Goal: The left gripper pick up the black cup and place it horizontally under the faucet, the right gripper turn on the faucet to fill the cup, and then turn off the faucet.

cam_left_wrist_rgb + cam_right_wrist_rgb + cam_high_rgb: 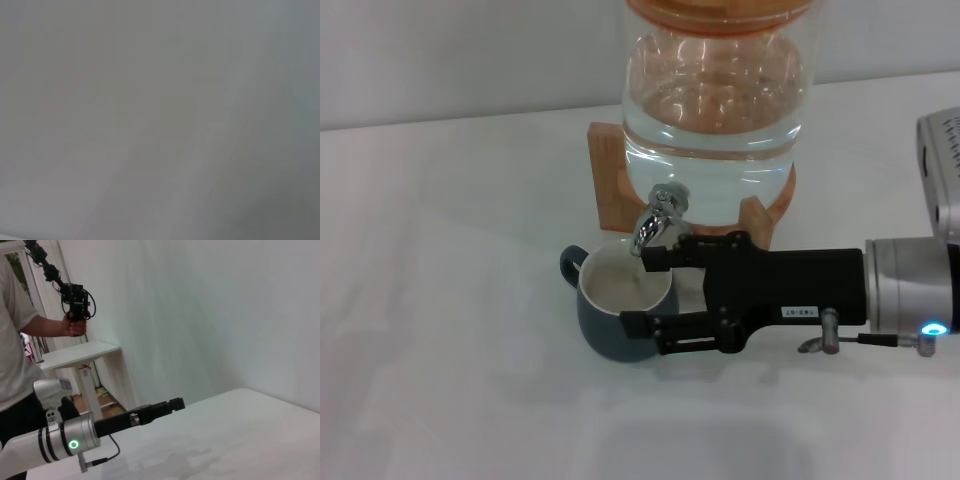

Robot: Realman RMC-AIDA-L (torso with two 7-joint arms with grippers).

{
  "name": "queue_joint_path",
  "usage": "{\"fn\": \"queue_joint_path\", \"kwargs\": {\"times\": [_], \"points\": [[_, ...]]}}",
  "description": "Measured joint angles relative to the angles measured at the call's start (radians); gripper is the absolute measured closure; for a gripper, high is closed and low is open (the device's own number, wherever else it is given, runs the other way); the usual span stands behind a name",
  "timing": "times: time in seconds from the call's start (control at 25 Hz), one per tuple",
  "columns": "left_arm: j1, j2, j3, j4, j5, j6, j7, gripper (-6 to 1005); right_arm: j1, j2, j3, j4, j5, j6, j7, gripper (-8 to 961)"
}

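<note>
The blue-grey cup [603, 322] stands upright on the white table [450, 300], its cream inside under the spout of the chrome faucet [658, 215], handle to the far left. The faucet is fitted to a clear glass jar [712, 110] holding water. My right gripper [645, 292], with the white label, reaches in from the right. It is open, one finger by the faucet spout over the cup's far rim, the other in front of the cup's wall. My left gripper [176, 403], on the green-lit arm, shows only in the right wrist view, held above the table away from the cup.
The jar rests on a wooden stand [608, 175] at the back of the table. In the right wrist view a person [17, 355] stands beyond the table's edge holding a hand-held device, beside a small white side table [80, 352]. The left wrist view shows only a blank grey surface.
</note>
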Motion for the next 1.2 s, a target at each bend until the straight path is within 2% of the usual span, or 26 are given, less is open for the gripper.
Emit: {"fn": "queue_joint_path", "kwargs": {"times": [0.68, 0.88, 1.08, 1.2], "points": [[0.004, -0.003, 0.0, 0.0, 0.001, -0.002, 0.001, 565, -0.004, 0.0, 0.058, 0.037, 0.004, 0.029, -0.01, 158], [0.004, -0.003, 0.0, 0.0, 0.001, -0.002, 0.002, 565, -0.004, 0.0, 0.094, 0.037, 0.012, 0.118, -0.024, 158], [0.008, -0.001, -0.007, -0.007, -0.006, 0.003, 0.002, 565, -0.014, 0.0, 0.216, 0.052, 0.055, 0.309, -0.051, 158], [0.011, 0.002, -0.008, -0.012, -0.022, 0.008, 0.003, 565, -0.029, 0.001, 0.368, 0.09, 0.086, 0.385, -0.065, 158]]}}
